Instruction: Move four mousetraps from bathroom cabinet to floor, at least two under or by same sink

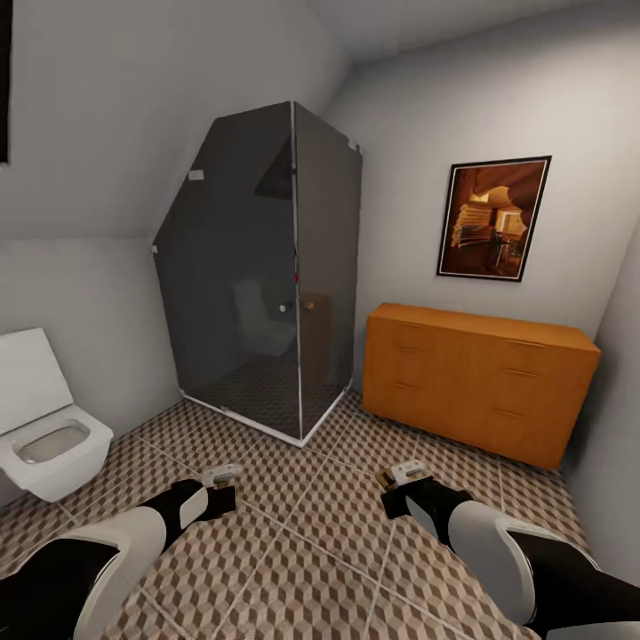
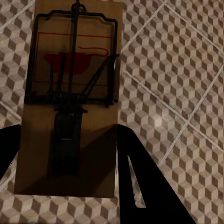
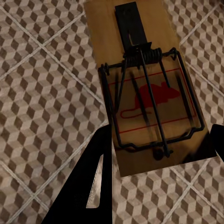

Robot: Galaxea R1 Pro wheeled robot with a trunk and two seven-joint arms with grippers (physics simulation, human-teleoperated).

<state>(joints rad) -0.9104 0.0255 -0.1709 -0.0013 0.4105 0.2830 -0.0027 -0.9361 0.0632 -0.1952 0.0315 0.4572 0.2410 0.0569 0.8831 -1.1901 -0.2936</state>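
Holding a mousetrap each, both arms sit low over the bathroom floor [image 1: 311,524]. Up close in the left wrist view, the left mousetrap [image 2: 70,98] is a flat brown wooden slab with a black wire bar, a spring and a red mouse print, and it sits between the two dark fingers [image 2: 140,182] of the left gripper [image 1: 222,476], so the jaws are pinched onto its edges. Same deal on the other side: the right mousetrap [image 3: 144,88] is clamped in the right gripper [image 1: 409,471], with one finger [image 3: 91,182] along one long edge and the other finger just poking in at the far edge. Both traps hang above the cube-pattern tiles, not lying on them.

From the head view the cabinet [image 1: 476,378] stands against the far wall on the right, orange-brown, all its drawers pushed in, so can't tell what's inside. A framed picture [image 1: 493,218] hangs above it. Just beside the cabinet, in the corner, is a dark glass shower stall [image 1: 258,276], and a white toilet [image 1: 49,436] with its lid up sits on the left wall. Walls are plain grey with a sloped ceiling.
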